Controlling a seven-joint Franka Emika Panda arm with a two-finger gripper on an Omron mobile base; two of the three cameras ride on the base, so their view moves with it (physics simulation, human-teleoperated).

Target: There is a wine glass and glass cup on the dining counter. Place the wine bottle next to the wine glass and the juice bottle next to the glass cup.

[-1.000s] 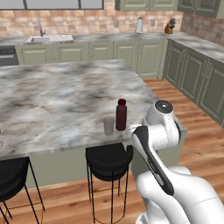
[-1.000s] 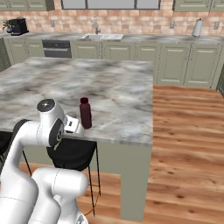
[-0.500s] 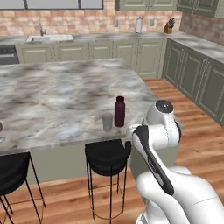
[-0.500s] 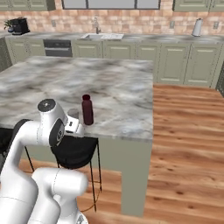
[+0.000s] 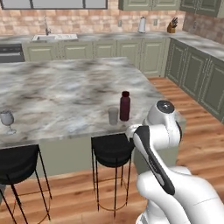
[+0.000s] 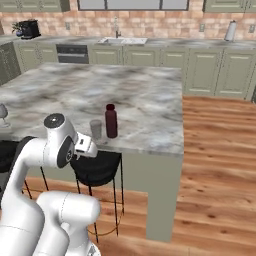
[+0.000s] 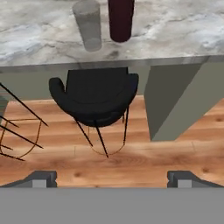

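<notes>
Behind the island runs a brick-backed wall counter with sage green cabinets, a sink and a paper towel roll; in the right base view a coffee machine stands at its far left end. The floor is warm wood planks.

The dining counter has a grey-white veined marble top and a sage green base. Two black round stools stand under its near edge.

The juice bottle is slim and dark red, with a short neck and a dark cap, and it stands upright near the near edge of the counter. Just beside it, on its left, stands the glass cup, a short grey translucent tumbler; whether they touch cannot be told. The wine glass, clear and stemmed, stands well apart at the far left of the same edge.

The gripper is off the counter, higher than its top, above the floor in front of the stool. Its two dark fingertips stand wide apart and hold nothing. The juice bottle and the cup are beyond it, at the top of the hand view.
</notes>
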